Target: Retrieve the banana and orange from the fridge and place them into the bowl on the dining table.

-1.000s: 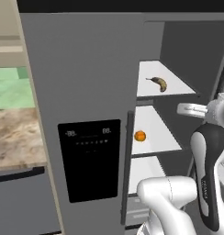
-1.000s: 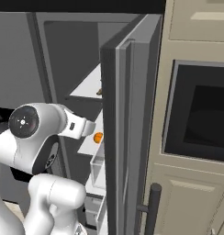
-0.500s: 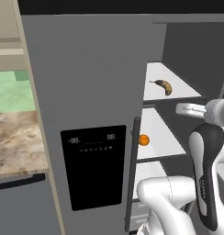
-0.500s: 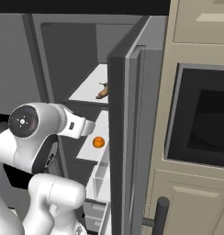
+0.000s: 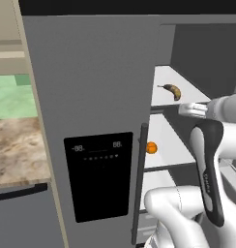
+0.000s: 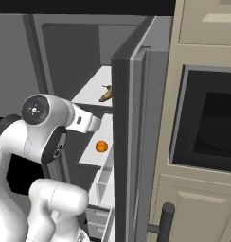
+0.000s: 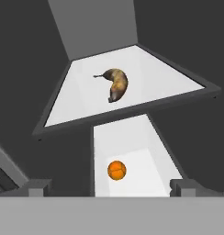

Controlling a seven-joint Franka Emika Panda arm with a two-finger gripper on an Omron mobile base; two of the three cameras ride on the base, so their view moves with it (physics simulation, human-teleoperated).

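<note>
The fridge (image 5: 91, 87) has its left door shut and its right door (image 6: 129, 142) swung open. On the upper white shelf lies the banana (image 5: 171, 90) (image 6: 106, 94) (image 7: 117, 85). The orange (image 5: 151, 147) (image 6: 102, 146) (image 7: 116, 170) sits on the shelf below. My gripper (image 7: 110, 187) is open, its two tips far apart, in front of the open compartment at about the height of the upper shelf's edge and short of both fruits. It holds nothing. The bowl and the dining table are out of view.
The open door stands close on the arm's right. Beyond it is a beige cabinet with a built-in black oven (image 6: 207, 127). A marbled counter (image 5: 16, 150) runs left of the fridge. Clear bins (image 6: 105, 182) sit under the orange's shelf.
The whole picture has shifted: the camera has moved nearer to the fridge, so the shelves look larger. The gripper stays open and the fruits lie as before.
</note>
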